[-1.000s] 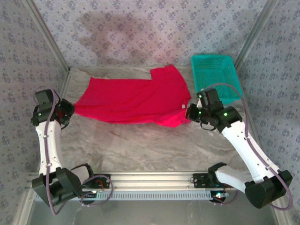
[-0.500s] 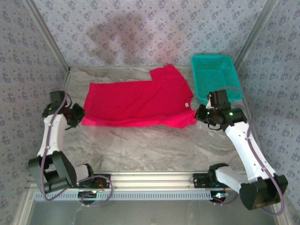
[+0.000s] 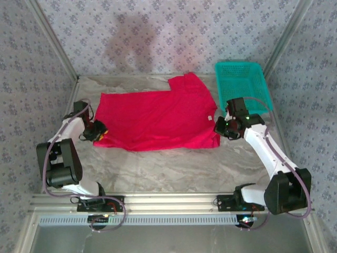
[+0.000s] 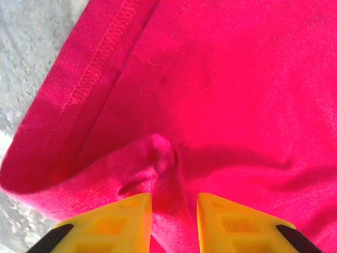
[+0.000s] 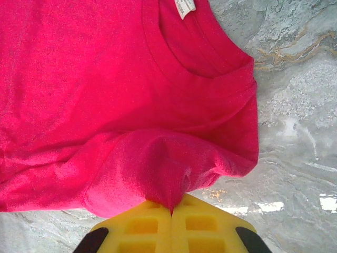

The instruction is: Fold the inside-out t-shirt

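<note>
I have the inside-out t-shirt (image 3: 158, 118) spread flat just left of the teal basket (image 3: 239, 79).
Top view: I see the right gripper (image 3: 220, 128) at the shirt corner nearest the basket, and the left gripper (image 3: 99, 132) at the hem end farthest from it. Left wrist: jaws apart, with a puckered ridge of red cloth between them. Right wrist: jaws pressed together, pinching a fold below the white tag (image 5: 185, 7).

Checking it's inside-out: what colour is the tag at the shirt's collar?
White tag at the red t-shirt neckline; clearest in the right wrist view.
</note>
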Robot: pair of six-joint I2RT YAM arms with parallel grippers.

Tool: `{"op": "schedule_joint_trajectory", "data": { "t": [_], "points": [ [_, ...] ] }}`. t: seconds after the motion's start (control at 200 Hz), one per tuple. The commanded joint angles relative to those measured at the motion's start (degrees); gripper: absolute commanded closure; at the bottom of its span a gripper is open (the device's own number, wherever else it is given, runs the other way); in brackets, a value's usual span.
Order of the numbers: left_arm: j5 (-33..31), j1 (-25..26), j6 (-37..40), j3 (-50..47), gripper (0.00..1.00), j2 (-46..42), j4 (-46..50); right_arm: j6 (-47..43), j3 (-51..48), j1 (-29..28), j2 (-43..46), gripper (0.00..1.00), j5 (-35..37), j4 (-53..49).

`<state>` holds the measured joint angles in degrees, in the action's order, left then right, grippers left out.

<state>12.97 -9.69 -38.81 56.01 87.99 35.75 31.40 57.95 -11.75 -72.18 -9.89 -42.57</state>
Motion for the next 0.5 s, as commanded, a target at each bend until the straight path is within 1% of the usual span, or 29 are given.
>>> {"op": "schedule_joint_trajectory", "data": {
  "t": [0.0,0.07,0.245,0.495],
  "points": [
    [-0.93,-0.12,0.97,2.51,0.63,-0.23,-0.01,-1.18,1.04,0.32,-0.4,1.0,-0.23,0.89],
    [-1.91,-0.11,1.34,2.57,0.6,-0.36,0.76,-1.06,1.2,0.32,-0.39,1.0,-0.73,0.99],
    [-4.96,-0.36,2.24,2.28,0.59,-1.04,2.75,-0.77,1.52,0.23,-0.33,1.0,-1.19,0.84],
    [-1.79,-0.59,0.52,1.91,0.55,1.84,-1.15,-0.3,1.99,-0.11,-0.07,1.0,-1.71,0.5]
  ]
}}
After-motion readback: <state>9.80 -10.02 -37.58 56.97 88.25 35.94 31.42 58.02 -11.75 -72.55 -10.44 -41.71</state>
